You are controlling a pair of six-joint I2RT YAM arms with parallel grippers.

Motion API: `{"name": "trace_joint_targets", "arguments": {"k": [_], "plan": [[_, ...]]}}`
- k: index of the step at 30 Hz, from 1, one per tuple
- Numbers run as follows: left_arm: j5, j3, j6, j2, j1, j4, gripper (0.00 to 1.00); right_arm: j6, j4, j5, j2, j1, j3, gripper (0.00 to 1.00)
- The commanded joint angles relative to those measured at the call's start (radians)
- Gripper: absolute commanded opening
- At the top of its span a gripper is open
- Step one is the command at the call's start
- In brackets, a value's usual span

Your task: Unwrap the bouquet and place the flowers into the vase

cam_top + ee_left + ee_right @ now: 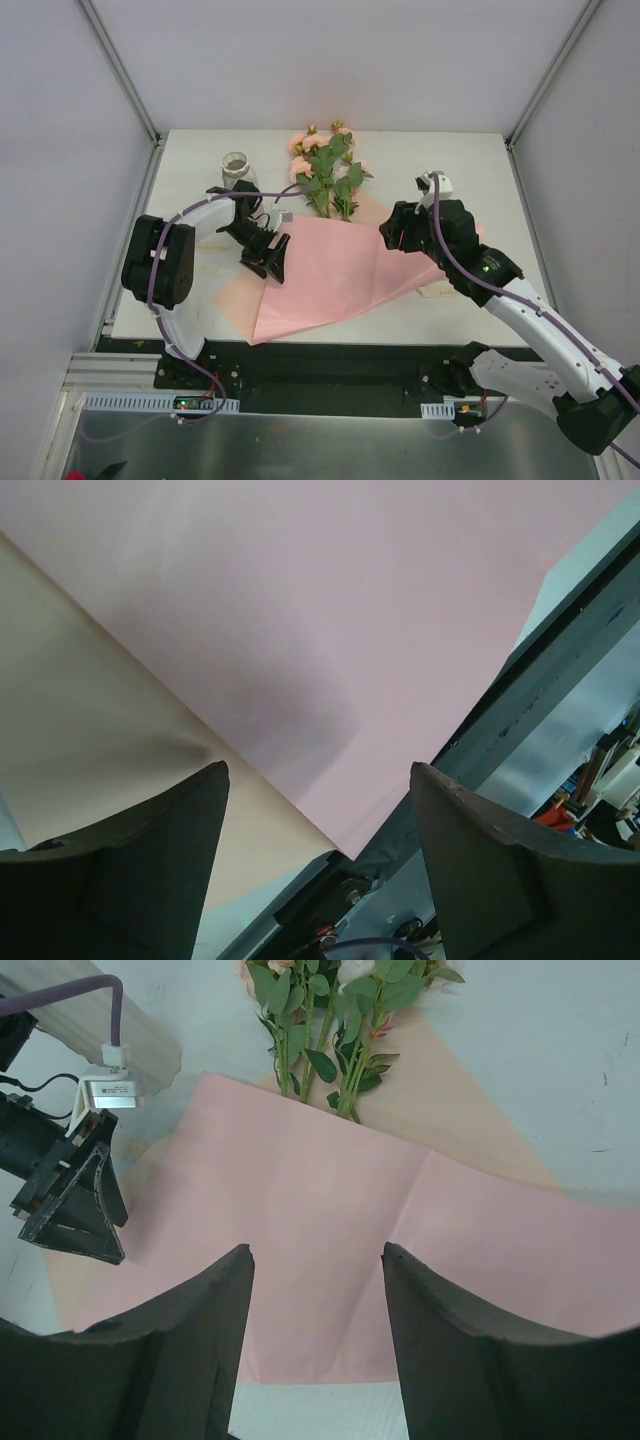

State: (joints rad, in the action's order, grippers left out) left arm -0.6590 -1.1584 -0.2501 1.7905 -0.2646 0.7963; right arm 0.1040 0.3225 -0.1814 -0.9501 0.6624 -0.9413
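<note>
- Pink wrapping paper (330,275): unfolded, lying flat on the table (450,170).
- Flowers (328,170): blooms beyond the paper's far edge, stems tucked under it.
- Vase (237,167): upright, off the paper's far-left corner.
- Left gripper (270,255): at the paper's left edge, jaws apart, empty.
- Right gripper (395,232): over the paper's right edge, jaws apart, empty.

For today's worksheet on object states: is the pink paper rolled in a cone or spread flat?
Spread flat. The paper lies as a wide sheet on the table, creased once, flowers at its far edge.
</note>
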Motion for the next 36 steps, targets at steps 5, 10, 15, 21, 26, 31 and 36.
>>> {"name": "trace_joint_targets", "arguments": {"k": [5, 10, 15, 21, 26, 31, 36], "plan": [[-0.068, -0.014, -0.012, 0.021, -0.042, 0.012, 0.59, 0.016, -0.026, 0.011, 0.01, -0.014, -0.004, 0.57], [-0.047, -0.029, -0.008, 0.02, -0.044, 0.004, 0.42, 0.025, -0.036, 0.028, 0.008, -0.014, -0.002, 0.57], [0.025, -0.043, 0.02, 0.006, -0.044, -0.025, 0.29, 0.033, -0.049, 0.043, 0.001, -0.014, -0.001, 0.56], [0.107, -0.06, 0.043, 0.013, -0.047, -0.062, 0.14, 0.039, -0.063, 0.062, -0.007, -0.012, -0.004, 0.54], [0.125, -0.066, 0.037, 0.006, -0.061, -0.071, 0.0, 0.034, -0.065, 0.062, -0.012, -0.014, -0.01, 0.51], [0.137, -0.061, 0.009, -0.055, -0.081, -0.069, 0.0, 0.031, -0.063, 0.057, -0.015, -0.014, -0.024, 0.5], [0.145, -0.057, -0.047, -0.205, -0.14, -0.055, 0.0, 0.005, -0.05, 0.036, -0.032, -0.015, -0.069, 0.49]]}}
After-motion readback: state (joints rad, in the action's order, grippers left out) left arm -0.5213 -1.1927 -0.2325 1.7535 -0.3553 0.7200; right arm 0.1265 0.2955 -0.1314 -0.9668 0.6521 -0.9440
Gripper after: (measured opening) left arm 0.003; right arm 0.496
